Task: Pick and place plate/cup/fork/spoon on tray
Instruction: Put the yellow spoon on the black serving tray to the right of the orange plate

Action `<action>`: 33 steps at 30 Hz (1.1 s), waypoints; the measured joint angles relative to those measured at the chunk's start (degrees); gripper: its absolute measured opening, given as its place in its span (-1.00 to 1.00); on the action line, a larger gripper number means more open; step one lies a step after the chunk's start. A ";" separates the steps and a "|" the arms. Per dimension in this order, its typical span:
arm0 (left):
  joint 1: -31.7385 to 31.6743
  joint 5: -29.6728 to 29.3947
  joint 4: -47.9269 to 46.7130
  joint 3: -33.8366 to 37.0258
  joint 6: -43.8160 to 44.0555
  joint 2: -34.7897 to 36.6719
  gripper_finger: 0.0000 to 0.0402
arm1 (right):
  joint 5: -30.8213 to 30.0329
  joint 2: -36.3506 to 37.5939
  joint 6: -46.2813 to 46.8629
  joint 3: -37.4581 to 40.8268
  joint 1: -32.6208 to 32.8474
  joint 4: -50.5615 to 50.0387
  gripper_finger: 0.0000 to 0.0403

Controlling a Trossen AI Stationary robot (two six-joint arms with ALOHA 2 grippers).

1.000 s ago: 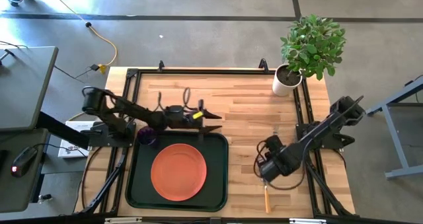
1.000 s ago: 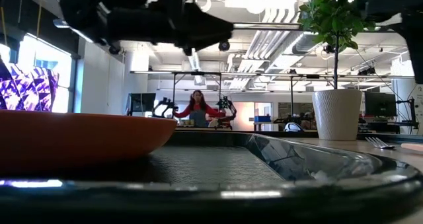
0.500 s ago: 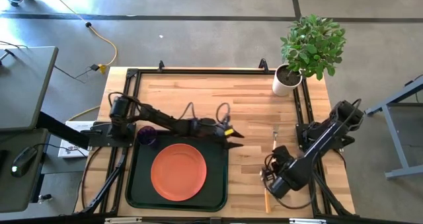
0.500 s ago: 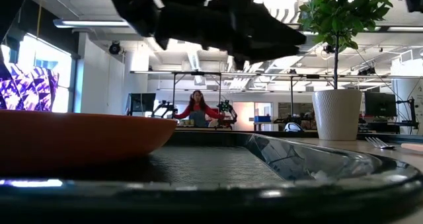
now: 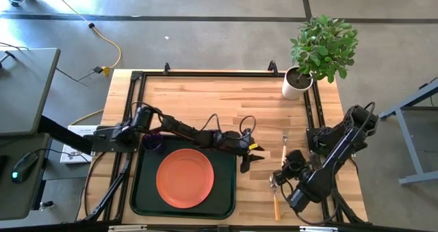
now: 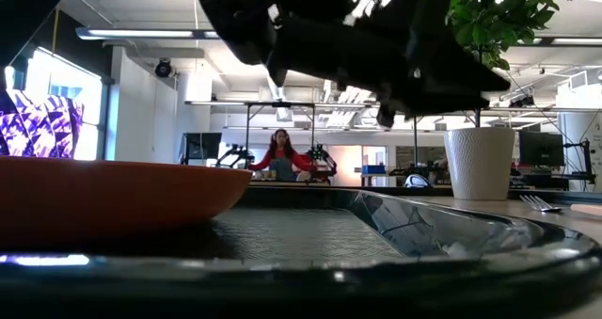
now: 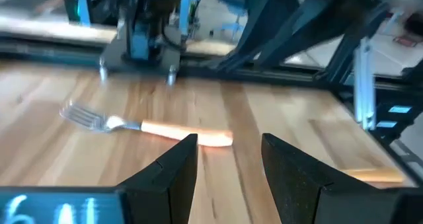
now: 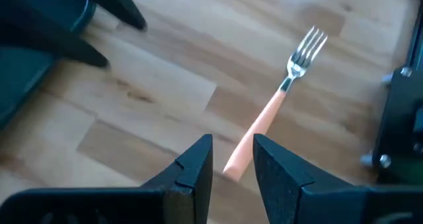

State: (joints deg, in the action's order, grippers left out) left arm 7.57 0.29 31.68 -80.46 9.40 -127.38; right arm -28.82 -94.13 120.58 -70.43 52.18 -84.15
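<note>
The orange-red plate (image 5: 185,178) lies on the dark tray (image 5: 226,191). The purple cup (image 5: 152,142) stands in the tray's far left corner. The fork (image 5: 284,148) lies on the wood right of the tray, its tines toward the far edge. The spoon's orange handle (image 5: 276,206) lies near the front edge. My left gripper (image 5: 252,155) is open and empty by the tray's far right corner, pointing at the fork (image 7: 145,125). My right gripper (image 5: 277,178) is open and empty, just short of the near end of the fork's handle (image 8: 264,121).
A white pot with a green plant (image 5: 299,83) stands at the table's far right corner. Black frame rails (image 5: 311,116) run along the table's edges. Bare wood lies between the tray and the pot. A person shows far off in the room in the low view (image 6: 280,154).
My left gripper has reached toward the table's right edge, from over the tray's far rim to beyond its far right corner, toward the fork. My right gripper has risen a little. The tableware has stayed where it was.
</note>
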 joint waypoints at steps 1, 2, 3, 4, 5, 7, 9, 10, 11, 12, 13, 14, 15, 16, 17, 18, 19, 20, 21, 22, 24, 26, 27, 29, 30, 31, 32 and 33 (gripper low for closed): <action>0.00 -0.04 -1.23 -0.99 0.47 -0.70 -0.21 | -0.53 0.00 -0.08 0.00 0.00 -0.63 -0.51; -0.02 -0.12 -1.91 -2.10 0.51 -1.48 -0.21 | -1.11 0.00 -0.13 0.00 0.00 -1.31 -0.51; -0.04 -0.15 -3.18 -3.11 0.49 -2.20 -0.21 | -1.57 0.00 -0.05 0.00 0.00 -1.57 -0.51; -0.04 -0.15 -4.27 -4.18 0.16 -2.79 -0.21 | -2.19 0.00 0.07 0.00 0.00 -1.69 -0.51; -0.07 -0.16 -5.83 -5.12 -0.72 -3.37 -0.21 | -2.86 0.00 0.20 0.00 0.00 -1.71 -0.51; -0.04 0.00 -8.21 -7.05 -2.67 -4.52 -0.21 | -3.60 0.00 0.26 0.00 0.00 -1.68 -0.51; -0.04 1.67 -10.96 -8.89 -3.47 -5.42 -0.21 | -3.65 0.00 0.26 0.00 0.00 -1.59 -0.51; -0.04 2.69 -12.24 -9.51 -3.47 -5.46 -0.21 | -3.69 0.00 0.26 0.00 0.00 -1.63 -0.51; -0.04 3.67 -12.83 -10.30 -3.35 -5.73 -0.21 | -3.73 0.00 0.26 0.00 0.00 -1.69 -0.51; -0.03 4.39 -12.98 -11.27 -3.00 -6.14 -0.21 | -3.79 0.00 0.26 0.00 0.00 -1.84 -0.51; 0.05 5.08 -13.83 -11.84 -2.37 -6.34 -0.21 | -3.90 0.00 0.26 0.00 -0.05 -2.00 -0.51; 0.16 5.62 -14.89 -12.26 -1.75 -6.46 -0.21 | -3.79 0.00 0.24 0.00 -0.15 -2.00 -0.51; 0.32 5.91 -15.58 -12.74 -0.93 -6.63 -0.21 | -3.23 0.00 -0.02 0.00 -0.34 -1.96 -0.51; 0.51 6.04 -15.80 -12.96 -0.40 -6.66 -0.21 | -1.88 0.00 -0.75 0.00 -0.45 -1.96 -0.51; 0.72 6.03 -15.54 -13.10 0.35 -6.61 -0.21 | -0.38 0.00 -1.31 0.00 -0.66 -1.98 -0.51; 0.96 5.74 -14.84 -13.19 1.01 -6.56 -0.21 | 1.37 0.00 -2.31 0.00 -0.90 -2.00 -0.51; 1.21 5.14 -14.31 -13.23 1.91 -6.51 -0.21 | 3.01 0.00 -2.88 0.02 -1.00 -2.00 -0.51; 1.47 4.85 -13.68 -13.23 2.95 -6.51 -0.21 | 4.23 0.00 -3.45 0.02 -1.18 -2.00 -0.51; 1.77 4.53 -13.26 -13.23 4.03 -6.51 -0.21 | 5.07 0.00 -3.67 0.02 -1.27 -2.10 -0.51; 2.09 4.50 -13.11 -13.45 5.09 -6.51 -0.21 | 5.29 0.00 -3.68 0.02 -1.29 -2.36 -0.51; 2.96 4.10 -13.41 -14.49 6.35 -6.53 -0.21 | 4.70 0.00 -3.61 0.02 -1.29 -2.69 -0.51; 4.10 2.78 -14.48 -15.72 6.14 -6.50 -0.21 | 3.84 0.00 -3.63 0.02 -1.29 -2.74 -0.51; 4.65 1.63 -15.56 -16.32 5.51 -6.51 -0.21 | 3.61 0.00 -3.64 0.02 -1.29 -2.75 -0.51; 5.81 -0.96 -18.48 -17.99 3.95 -6.51 -0.21 | 3.52 0.00 -3.75 0.02 -1.21 -2.83 -0.51; 6.36 -2.12 -19.48 -19.14 3.10 -6.51 -0.21 | 3.52 0.00 -3.89 0.02 -1.18 -2.93 -0.51; 6.91 -2.91 -20.37 -20.40 2.00 -6.51 -0.21 | 3.54 0.00 -4.03 0.02 -1.16 -3.03 -0.51; 7.40 -3.57 -21.19 -21.66 0.89 -6.51 -0.21 | 3.56 0.00 -4.05 0.04 -1.16 -3.10 -0.51; 7.77 -3.95 -21.66 -22.72 0.15 -6.77 -0.21 | 3.59 0.00 -4.05 0.04 -1.15 -3.17 -0.51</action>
State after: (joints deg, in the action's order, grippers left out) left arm 15.34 -3.66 10.03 -103.18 9.56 -134.15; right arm -25.23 -94.13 116.53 -70.39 51.04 -87.32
